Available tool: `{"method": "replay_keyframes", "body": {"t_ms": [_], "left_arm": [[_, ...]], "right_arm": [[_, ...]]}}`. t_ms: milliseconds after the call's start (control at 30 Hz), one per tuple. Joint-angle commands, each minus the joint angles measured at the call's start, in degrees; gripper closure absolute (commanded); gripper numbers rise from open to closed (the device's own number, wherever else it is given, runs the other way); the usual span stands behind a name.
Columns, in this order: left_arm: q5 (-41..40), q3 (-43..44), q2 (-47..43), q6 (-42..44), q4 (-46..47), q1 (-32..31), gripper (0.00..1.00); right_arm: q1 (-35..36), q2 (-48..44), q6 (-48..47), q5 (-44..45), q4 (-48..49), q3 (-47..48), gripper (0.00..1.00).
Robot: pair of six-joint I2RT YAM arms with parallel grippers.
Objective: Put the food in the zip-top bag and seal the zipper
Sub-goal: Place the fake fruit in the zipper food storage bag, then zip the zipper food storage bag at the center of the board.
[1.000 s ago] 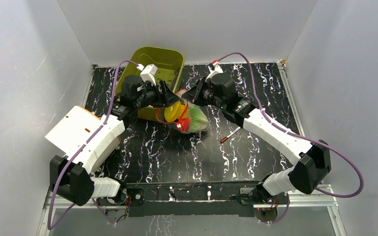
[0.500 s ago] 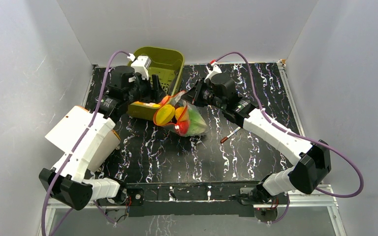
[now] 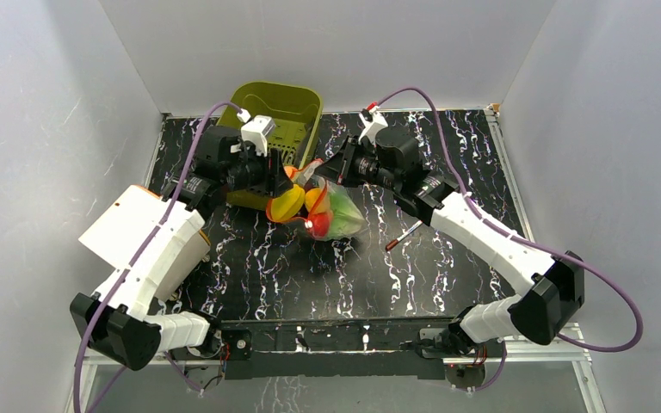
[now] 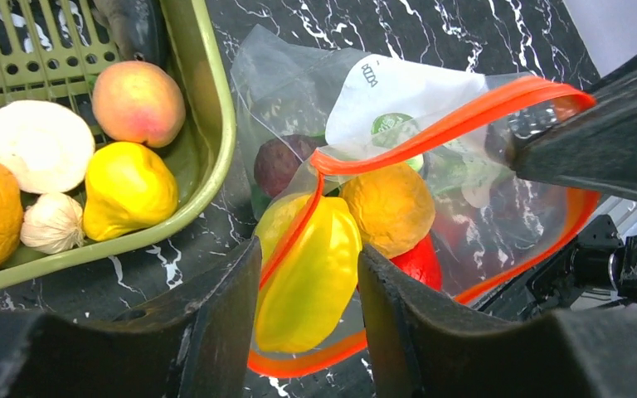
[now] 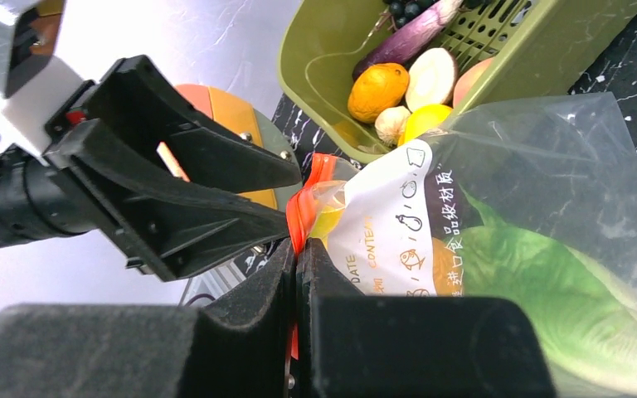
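The clear zip-top bag (image 3: 342, 215) lies on the table beside the bin, its mouth open toward the left arm. Inside it are the green cabbage (image 5: 564, 307), an orange piece (image 4: 386, 207), a red piece (image 4: 419, 261) and a dark purple ball (image 4: 280, 162). My left gripper (image 4: 308, 249) is open over a yellow piece (image 4: 311, 282) that sits in the bag's mouth, across the red-orange zipper (image 4: 464, 116). It also shows in the top view (image 3: 282, 185). My right gripper (image 5: 297, 257) is shut on the zipper strip at the mouth's upper edge and holds it raised (image 3: 325, 170).
The olive-green bin (image 3: 310, 99) stands at the back left, touching the bag. It holds several more toy foods, among them a peach (image 4: 137, 101), a yellow fruit (image 4: 128, 189) and garlic (image 4: 50, 222). A red-and-white stick (image 3: 403, 235) lies right of the bag.
My left gripper drew back toward the bin, then came down again at the bag's mouth round the yellow piece. My right gripper kept its hold on the zipper strip.
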Motion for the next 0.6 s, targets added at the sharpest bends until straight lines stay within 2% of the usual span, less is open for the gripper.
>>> {"method": "replay_keyframes", "body": {"t_ms": [0,233,333,400,433,567], "left_arm": [[2.8,-1.2,0.1,0.2,4.0,-0.2,0.57],[4.6,-2.6,2.0,-1.0,7.7,-0.1,0.66],[6.1,-3.2,2.5,-1.4,8.3,-0.1,0.78],[6.3,-3.5,2.5,-1.9,8.5,-0.1,0.97],[5.9,-3.5,2.5,-2.2,8.4,-0.1,1.0],[5.9,-2.1,2.6,-4.7,6.9,-0.1,1.0]], "right_arm": [[0.1,-3.4,-1.1,-2.3,5.8,1.7,1.0],[0.1,-4.1,-2.4,-3.3,5.3,-0.3,1.0],[0.0,-4.4,-3.3,-3.5,5.3,-1.2,1.0],[0.0,-4.5,-4.7,-3.7,4.7,-1.6,1.0],[0.1,-4.4,-5.4,-3.8,4.3,-1.7,1.0],[0.1,-5.1,-8.6,-2.8,2.2,-2.8,0.99]]}}
